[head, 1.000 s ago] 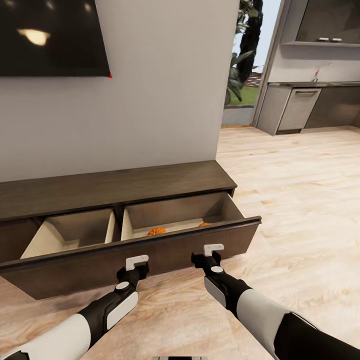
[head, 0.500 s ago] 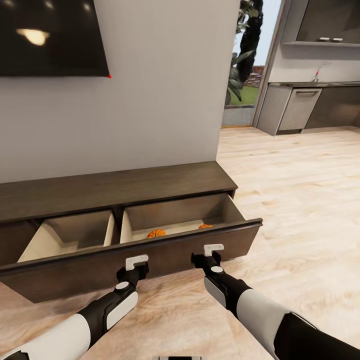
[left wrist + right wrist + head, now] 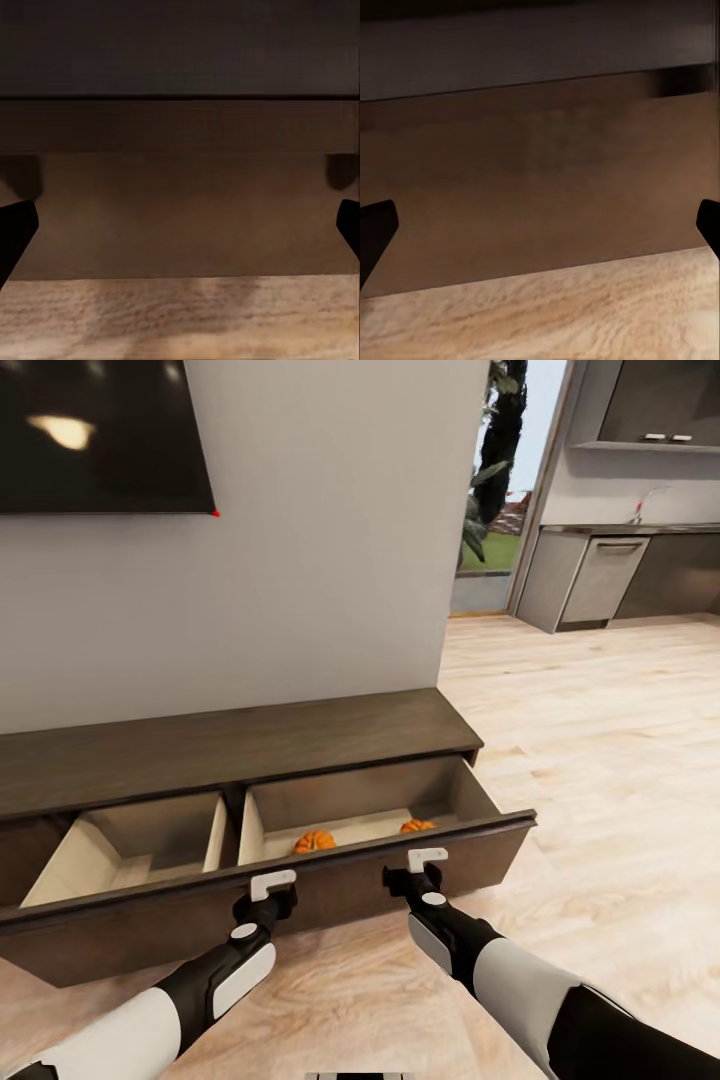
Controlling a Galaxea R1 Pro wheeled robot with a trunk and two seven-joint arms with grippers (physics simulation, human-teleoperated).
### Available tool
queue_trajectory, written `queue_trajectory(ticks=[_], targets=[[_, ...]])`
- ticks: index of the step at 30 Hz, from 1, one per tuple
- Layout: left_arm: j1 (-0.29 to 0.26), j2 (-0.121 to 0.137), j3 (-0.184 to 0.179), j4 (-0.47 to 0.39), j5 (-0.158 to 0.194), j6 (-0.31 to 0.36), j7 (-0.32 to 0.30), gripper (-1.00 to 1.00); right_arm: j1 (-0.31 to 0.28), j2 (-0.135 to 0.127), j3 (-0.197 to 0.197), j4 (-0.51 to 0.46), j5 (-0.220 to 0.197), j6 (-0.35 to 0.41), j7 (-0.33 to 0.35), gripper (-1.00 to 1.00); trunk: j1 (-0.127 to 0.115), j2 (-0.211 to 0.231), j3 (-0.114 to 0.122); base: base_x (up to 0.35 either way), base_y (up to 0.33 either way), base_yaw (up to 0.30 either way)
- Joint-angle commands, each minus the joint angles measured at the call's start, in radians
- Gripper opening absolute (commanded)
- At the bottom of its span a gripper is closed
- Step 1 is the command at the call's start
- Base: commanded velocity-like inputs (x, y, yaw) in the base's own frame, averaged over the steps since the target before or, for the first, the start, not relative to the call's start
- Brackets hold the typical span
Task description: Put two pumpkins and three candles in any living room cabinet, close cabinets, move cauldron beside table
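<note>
Both pumpkins [image 3: 315, 841] lie in the cabinet [image 3: 300, 740] drawer just beyond the left tool [image 3: 272, 883] and right tool [image 3: 427, 857]. Both tools are spread, empty, near its front [image 3: 330, 880]. An uneven push could skew the drawer, leaving it ajar.

The long dark-brown cabinet [image 3: 230, 745] is standing against the wall with its wide drawer front [image 3: 300, 900] pulled out, showing two pale compartments. Two orange ribbed pumpkins are sitting in the right compartment: one [image 3: 314, 841] at its near left, the other [image 3: 417, 826] toward three o'clock of it, well apart.
</note>
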State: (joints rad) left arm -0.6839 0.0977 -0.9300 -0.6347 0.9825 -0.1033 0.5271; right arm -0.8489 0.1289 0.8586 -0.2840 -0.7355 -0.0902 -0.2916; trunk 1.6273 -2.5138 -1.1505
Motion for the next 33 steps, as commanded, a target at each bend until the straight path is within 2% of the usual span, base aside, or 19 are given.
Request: queue_trajectory(ticks=[1,12,33], targets=[[-0.002,0.002,-0.009,-0.002,0.005,-0.007,0.005,1.0,-0.001,0.0,0.008,0.0,-0.01,-0.005,-0.004,1.0,0.0,0.0,-0.001,0.206,0.001,0.0],[-0.002,0.002,-0.009,-0.002,0.006,-0.007,0.005,1.0,-0.001,0.0,0.008,0.0,-0.011,-0.005,-0.004,1.0,0.0,0.0,-0.001,0.16,0.0,0.0],[-0.002,0.0,-0.01,-0.002,0.006,-0.007,0.004,1.0,-0.001,0.0,0.008,0.0,-0.012,-0.005,-0.004,1.0,0.0,0.0,-0.001,0.24,0.0,0.0]])
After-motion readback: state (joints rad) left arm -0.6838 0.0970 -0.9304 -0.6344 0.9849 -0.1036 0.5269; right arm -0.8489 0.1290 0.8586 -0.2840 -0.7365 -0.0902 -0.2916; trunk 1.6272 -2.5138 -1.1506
